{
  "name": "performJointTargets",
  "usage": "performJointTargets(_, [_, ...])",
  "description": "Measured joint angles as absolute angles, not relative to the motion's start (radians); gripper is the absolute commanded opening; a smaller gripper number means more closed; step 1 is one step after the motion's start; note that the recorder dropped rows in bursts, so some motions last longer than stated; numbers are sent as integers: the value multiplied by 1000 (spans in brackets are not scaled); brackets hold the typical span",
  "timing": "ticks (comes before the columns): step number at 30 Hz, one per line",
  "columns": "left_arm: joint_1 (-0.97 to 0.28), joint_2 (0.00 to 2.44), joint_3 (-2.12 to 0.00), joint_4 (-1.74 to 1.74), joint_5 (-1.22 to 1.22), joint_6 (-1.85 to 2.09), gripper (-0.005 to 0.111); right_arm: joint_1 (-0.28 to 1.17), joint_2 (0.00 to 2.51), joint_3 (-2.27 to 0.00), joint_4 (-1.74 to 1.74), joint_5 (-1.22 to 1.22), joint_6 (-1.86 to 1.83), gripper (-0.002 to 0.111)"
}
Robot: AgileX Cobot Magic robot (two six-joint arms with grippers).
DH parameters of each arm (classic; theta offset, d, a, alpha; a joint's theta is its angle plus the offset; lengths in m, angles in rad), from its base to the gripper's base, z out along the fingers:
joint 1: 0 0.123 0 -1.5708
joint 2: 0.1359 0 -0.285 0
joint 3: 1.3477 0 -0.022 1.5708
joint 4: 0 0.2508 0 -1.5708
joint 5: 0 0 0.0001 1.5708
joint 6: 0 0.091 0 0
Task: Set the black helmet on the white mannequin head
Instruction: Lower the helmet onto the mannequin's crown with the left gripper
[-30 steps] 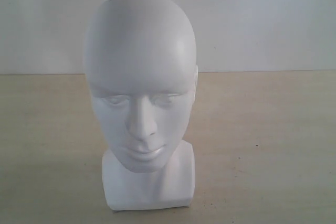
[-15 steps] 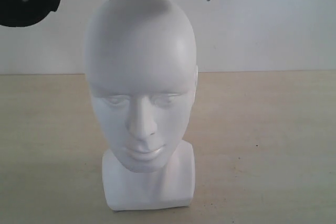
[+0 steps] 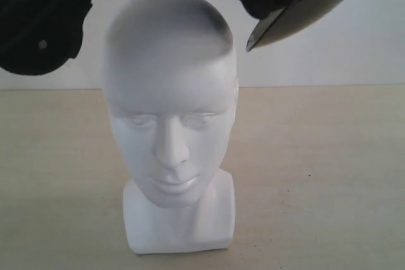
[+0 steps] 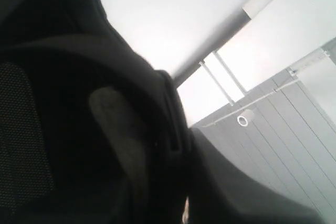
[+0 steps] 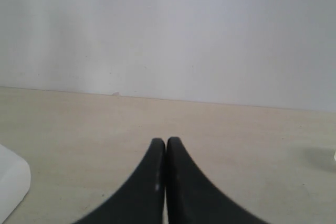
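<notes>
The white mannequin head (image 3: 169, 118) stands upright on its base toward the near edge of the table (image 3: 329, 175). The right gripper (image 5: 166, 146) hangs over bare table, jaws pressed together and empty. The black helmet (image 3: 39, 26) hangs just above the crown, shading it, its visor (image 3: 304, 14) tilted. Dark lining covers about half of the left wrist view, so I cannot tell how the left gripper's jaws stand.

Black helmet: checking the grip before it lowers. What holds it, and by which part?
The right gripper is shut, empty. The black helmet covers about half of the left wrist view, so the left arm likely carries it; where it grips is hidden.
</notes>
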State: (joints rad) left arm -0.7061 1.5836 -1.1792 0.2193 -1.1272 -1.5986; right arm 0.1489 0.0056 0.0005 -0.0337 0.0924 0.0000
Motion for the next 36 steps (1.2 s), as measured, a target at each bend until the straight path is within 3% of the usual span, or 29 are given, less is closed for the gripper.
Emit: performJointTargets(36, [-707,1272,-764,56,-1136,-1460,4,149,6,1,-34,92,0,0])
